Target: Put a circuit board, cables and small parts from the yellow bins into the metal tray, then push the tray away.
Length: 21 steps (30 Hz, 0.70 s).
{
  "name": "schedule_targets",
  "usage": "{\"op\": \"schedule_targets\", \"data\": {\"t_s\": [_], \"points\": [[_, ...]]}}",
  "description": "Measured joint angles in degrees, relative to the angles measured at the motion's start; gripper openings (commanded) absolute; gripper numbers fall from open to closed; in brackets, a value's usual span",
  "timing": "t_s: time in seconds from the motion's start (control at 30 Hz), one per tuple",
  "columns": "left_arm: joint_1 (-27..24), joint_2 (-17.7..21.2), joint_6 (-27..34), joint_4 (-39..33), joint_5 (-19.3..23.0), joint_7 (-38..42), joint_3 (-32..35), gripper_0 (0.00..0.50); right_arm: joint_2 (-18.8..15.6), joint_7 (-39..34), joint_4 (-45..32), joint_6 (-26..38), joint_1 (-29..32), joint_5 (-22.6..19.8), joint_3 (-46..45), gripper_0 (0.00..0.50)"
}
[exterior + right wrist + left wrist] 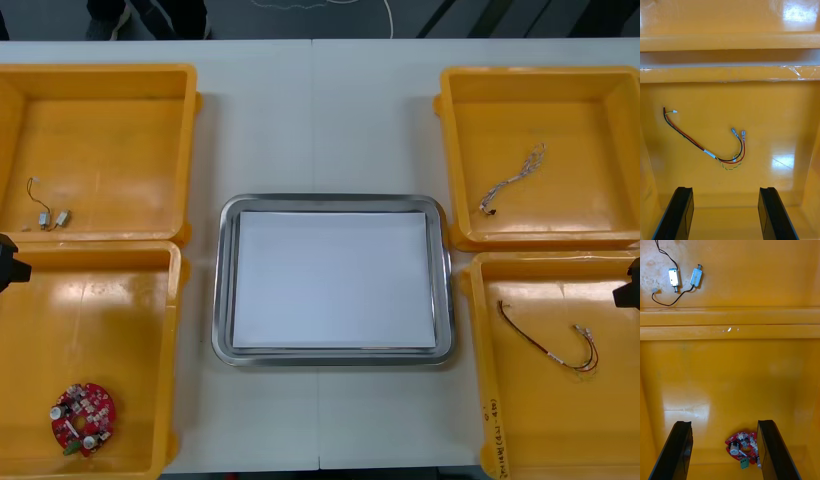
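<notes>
As you look down on the bench [320, 110], you find the metal tray [226, 300] at its middle, white inside, with two yellow bins on each side.

Left side: the left tool [724, 423] sits at the left edge of the bench, over the near left bin [120, 320]. Its fingers [681, 450] stand wide apart and grip nothing. The circuit board [84, 418], round and red, lies on the floor of that bin toward the middle of its near side. From the wrist camera the circuit board shows low between the fingers, close against one of them. The small metal parts [52, 219], two pieces on thin black leads, lie in the far left bin [110, 140], near its left wall.

Right side: the right tool [725, 189] sits at the right edge, over the near right bin [530, 420]. It too is spread wide and grips nothing. The red, yellow and black cable [703, 144] lies curved on that bin's floor, well beyond the fingertips. A pale twisted cable [512, 178] lies slantwise in the far right bin [560, 110].
</notes>
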Motion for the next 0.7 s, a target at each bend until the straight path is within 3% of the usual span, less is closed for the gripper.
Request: {"op": "schedule_targets", "data": {"t_s": [0.47, 0.7], "points": [[1.28, 0.08, 0.02, 0.02, 1.82, 0.0, -0.03, 0.5, -0.17, 0.0, 0.05, -0.02, 2.37, -0.31, 0.06, 0.5], [2.36, 1.04, 0.02, 0.02, 5.31, 0.0, -0.16, 0.5, -3.62, 0.07, 0.04, -0.81, 3.5, -5.07, 0.08, 0.5]]}}
